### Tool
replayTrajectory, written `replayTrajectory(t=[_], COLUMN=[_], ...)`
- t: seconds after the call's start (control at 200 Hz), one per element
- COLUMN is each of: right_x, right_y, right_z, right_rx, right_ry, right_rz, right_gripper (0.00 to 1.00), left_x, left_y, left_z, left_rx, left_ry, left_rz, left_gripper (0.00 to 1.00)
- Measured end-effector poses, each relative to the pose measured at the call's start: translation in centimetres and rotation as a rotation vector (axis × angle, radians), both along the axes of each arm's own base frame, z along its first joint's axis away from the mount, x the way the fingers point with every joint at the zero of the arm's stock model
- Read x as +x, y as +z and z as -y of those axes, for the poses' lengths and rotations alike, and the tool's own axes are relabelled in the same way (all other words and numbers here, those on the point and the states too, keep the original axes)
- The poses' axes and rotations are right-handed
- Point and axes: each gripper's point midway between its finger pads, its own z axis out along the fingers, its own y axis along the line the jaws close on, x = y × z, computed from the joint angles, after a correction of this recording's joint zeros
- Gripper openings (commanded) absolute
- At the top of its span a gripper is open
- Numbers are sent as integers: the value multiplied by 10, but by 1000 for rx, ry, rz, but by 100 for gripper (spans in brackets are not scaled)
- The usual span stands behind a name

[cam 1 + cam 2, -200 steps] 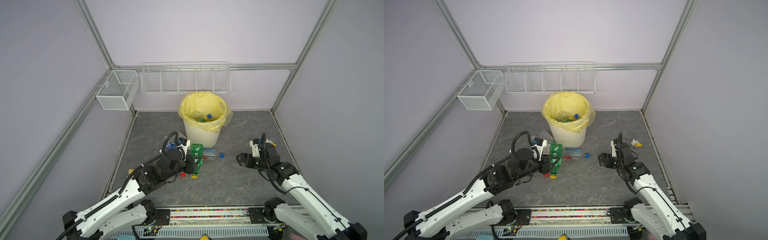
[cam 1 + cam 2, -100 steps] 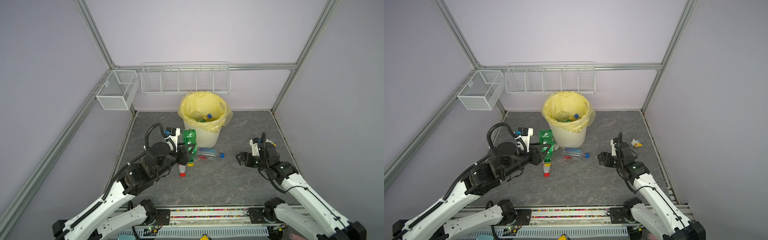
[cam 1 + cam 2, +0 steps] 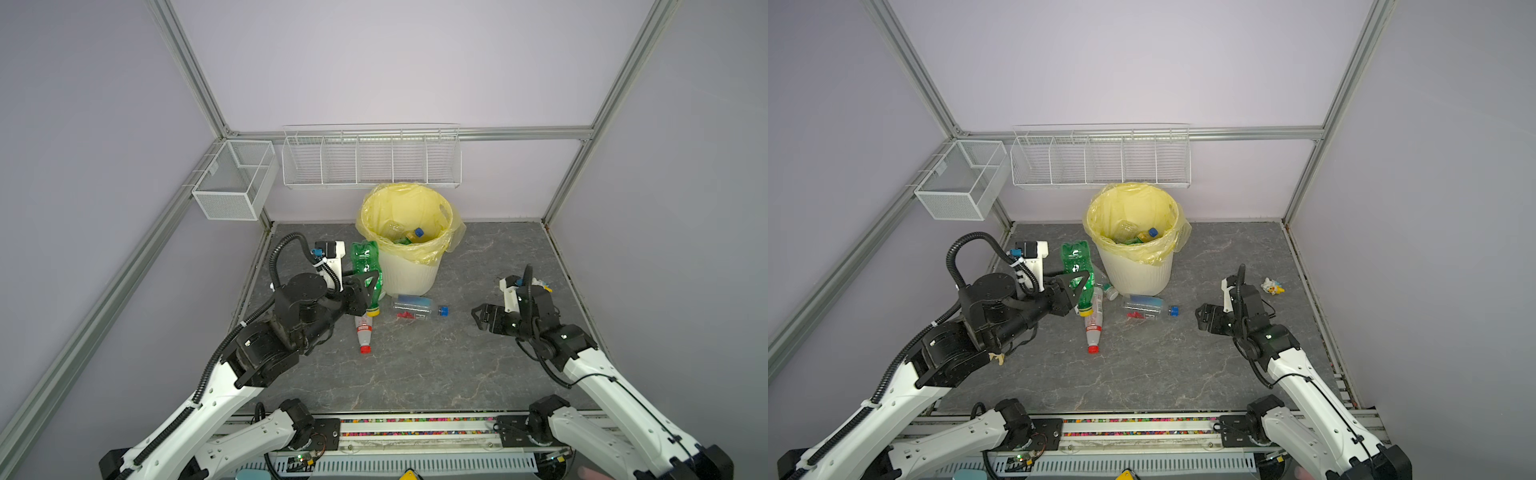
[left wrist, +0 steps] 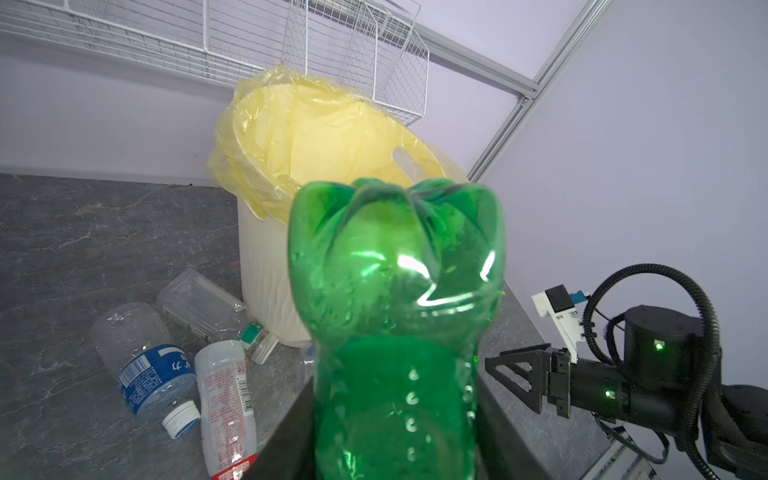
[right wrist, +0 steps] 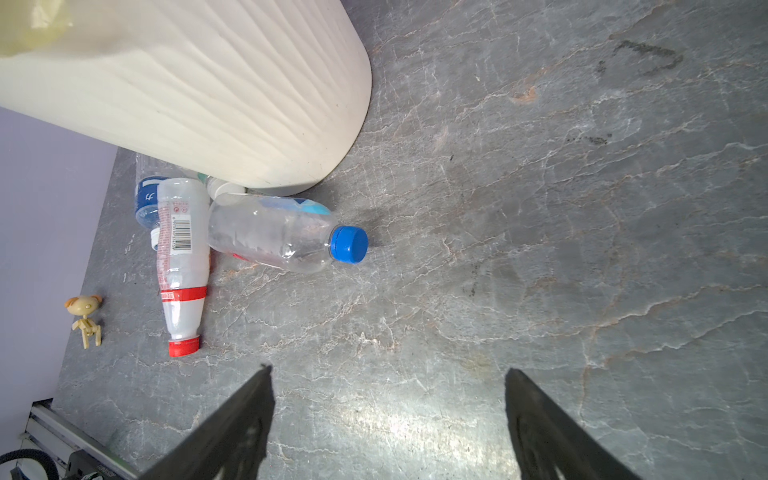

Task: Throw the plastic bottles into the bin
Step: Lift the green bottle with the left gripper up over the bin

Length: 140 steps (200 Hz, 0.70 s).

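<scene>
**Holding a green bottle beside the bin: hazards and stock count**

**Item in hand.** A green bottle (image 3: 365,259) is carried base up and yellow cap down. It is clamped around its lower half by the left gripper (image 3: 369,286), whose jaws are narrowed onto it. It is held just beside the bin (image 3: 409,276), outside the rim and not over the opening. The right gripper (image 3: 478,316) is held above bare floor (image 3: 415,365), apart from the bottles, with its jaws spread wide and nothing between them.

**Hazards, as judged.**
- If released here, the bottle would be dropped on the floor, not into the bin.
- The yellow bag (image 3: 455,232) or the rim could be snagged by the low-hanging cap end during the crossing, and the light bin could be shoved or tipped.
- The thin, dented plastic could be squeezed out of the grip.

**Count.**
- In hand: one bottle.
- On the floor near the bin's foot: four.
  - red-capped bottle (image 3: 364,330)
  - blue-capped bottle (image 3: 413,306)
  - blue-labelled bottle (image 4: 145,365)
  - white-capped bottle (image 4: 199,305)
- Binned bottles (image 3: 409,237): several; the exact number cannot be told.
- Bins: one.
- Baskets: two, a small basket (image 3: 235,185) and a long basket (image 3: 370,160).
- Toys: two, a white-and-yellow toy (image 3: 1272,286) and a tan toy (image 5: 85,316).
</scene>
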Motion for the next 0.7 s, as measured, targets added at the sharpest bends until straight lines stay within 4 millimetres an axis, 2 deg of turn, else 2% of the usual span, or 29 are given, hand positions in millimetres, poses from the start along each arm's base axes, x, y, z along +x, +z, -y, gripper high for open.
replayTrajectory(t=[0.28, 0.355, 0.435, 0.535, 0.64, 0.67, 0.7], right_x=[-1, -3, -3, -4, -5, -5, -5], right_y=[-10, -14, -15, -11, -6, -5, -5], right_z=[-1, -1, -1, -1, 0, 0, 0], right_rx=[7, 9, 11, 19, 26, 28, 30], right_ry=[0, -1, -2, -5, -5, -5, -6], right_rz=[-14, -23, -25, -12, 6, 11, 13], right_gripper=[88, 88, 88, 88, 88, 88, 88], left_x=[12, 22, 36, 61, 106, 122, 137], left_y=[-10, -12, -5, 15, 43, 48, 53], left_z=[7, 14, 24, 35, 41, 43, 45], left_rx=[18, 33, 40, 23, -55, -86, -116], left_ry=[20, 31, 42, 64, 100, 103, 103], left_rz=[-24, -41, -51, -54, -62, -72, -84], left_gripper=[48, 51, 52, 52, 53, 56, 64])
